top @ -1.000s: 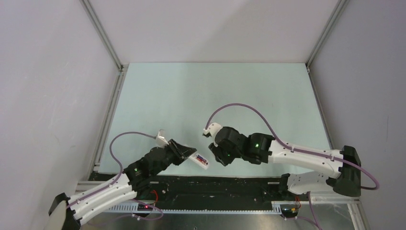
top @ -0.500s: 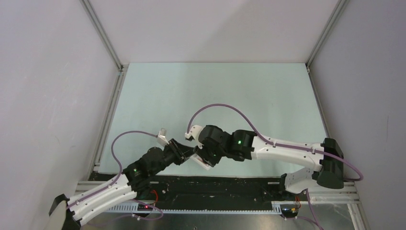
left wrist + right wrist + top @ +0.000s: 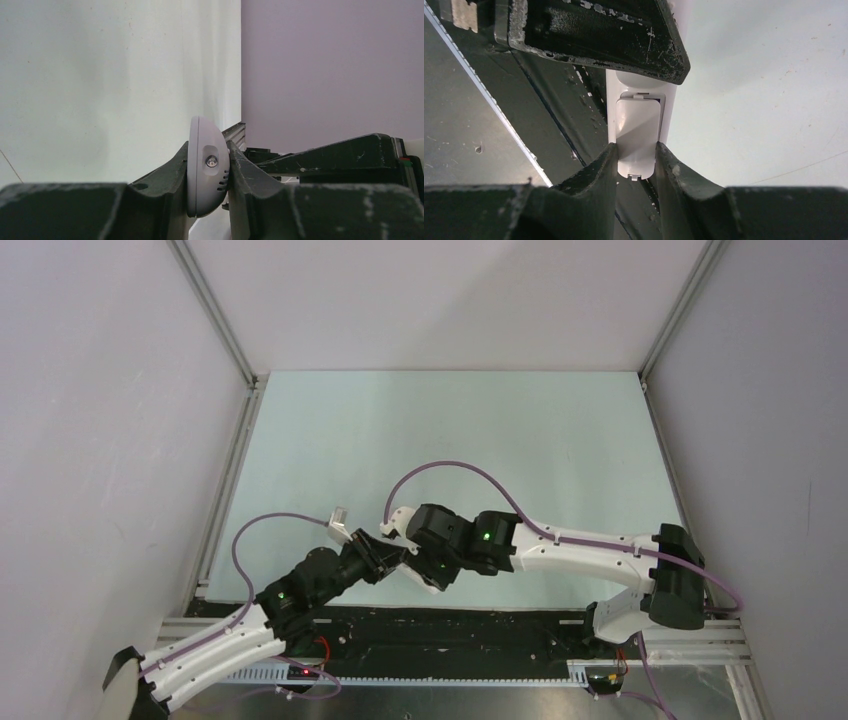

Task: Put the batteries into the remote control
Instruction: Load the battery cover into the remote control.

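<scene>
Meeting grey walls (image 3: 100, 440), a pale green table (image 3: 450, 440) underlies the remote control (image 3: 207, 170).

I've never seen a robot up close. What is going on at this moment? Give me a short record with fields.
left gripper: shut on the remote control, gripping it across its thickness
right gripper: shut on the battery cover
battery cover: lined up along the remote control's back
arms: meeting near the table's front edge
batteries: not visible in any view
</scene>
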Action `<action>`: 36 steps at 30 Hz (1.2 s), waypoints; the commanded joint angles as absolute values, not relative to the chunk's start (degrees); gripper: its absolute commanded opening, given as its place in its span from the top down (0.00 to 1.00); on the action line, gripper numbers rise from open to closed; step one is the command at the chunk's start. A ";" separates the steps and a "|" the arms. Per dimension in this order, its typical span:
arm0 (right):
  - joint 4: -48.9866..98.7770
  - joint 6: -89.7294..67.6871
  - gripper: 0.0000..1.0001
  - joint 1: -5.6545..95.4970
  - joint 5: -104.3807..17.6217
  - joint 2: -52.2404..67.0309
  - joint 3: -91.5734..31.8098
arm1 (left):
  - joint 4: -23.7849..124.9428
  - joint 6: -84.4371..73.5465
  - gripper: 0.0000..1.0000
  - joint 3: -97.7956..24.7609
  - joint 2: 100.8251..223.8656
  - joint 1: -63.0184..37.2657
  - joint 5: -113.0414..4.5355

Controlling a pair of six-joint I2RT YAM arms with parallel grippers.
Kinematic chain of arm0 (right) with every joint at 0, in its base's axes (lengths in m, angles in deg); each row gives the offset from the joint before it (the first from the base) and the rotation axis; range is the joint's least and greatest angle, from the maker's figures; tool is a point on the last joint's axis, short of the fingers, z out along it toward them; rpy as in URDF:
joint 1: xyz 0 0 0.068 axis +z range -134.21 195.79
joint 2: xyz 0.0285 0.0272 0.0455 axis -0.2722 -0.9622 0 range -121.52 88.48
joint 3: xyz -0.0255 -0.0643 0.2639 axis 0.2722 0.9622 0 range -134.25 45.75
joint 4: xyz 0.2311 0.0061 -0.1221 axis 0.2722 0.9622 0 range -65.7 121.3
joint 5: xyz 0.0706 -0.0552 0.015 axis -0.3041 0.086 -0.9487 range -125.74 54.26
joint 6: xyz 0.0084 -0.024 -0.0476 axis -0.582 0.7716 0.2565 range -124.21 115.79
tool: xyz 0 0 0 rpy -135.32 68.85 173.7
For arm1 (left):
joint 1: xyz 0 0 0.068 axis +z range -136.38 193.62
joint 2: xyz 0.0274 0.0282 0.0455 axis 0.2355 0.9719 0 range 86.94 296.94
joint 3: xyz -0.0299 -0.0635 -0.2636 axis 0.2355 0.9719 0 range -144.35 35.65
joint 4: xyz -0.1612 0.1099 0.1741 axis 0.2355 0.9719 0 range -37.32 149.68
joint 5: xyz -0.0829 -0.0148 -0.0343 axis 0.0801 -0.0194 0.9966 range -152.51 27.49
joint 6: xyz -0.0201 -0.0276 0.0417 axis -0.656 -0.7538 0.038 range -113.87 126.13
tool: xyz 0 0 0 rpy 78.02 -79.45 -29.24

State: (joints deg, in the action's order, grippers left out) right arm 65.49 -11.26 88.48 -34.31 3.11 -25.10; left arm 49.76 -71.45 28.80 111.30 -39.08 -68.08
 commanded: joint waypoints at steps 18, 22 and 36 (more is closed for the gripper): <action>65.55 -11.83 0.65 88.85 -32.96 2.74 -27.60 | 46.44 -71.55 1.00 26.69 111.59 -38.89 -67.66; 65.39 -11.94 0.65 88.85 -33.62 2.21 -28.08 | 46.44 -71.39 1.00 26.52 111.76 -38.88 -67.59; 64.87 -12.72 0.64 88.34 -35.02 0.62 -29.39 | 46.44 -70.58 1.00 26.24 111.91 -38.87 -67.55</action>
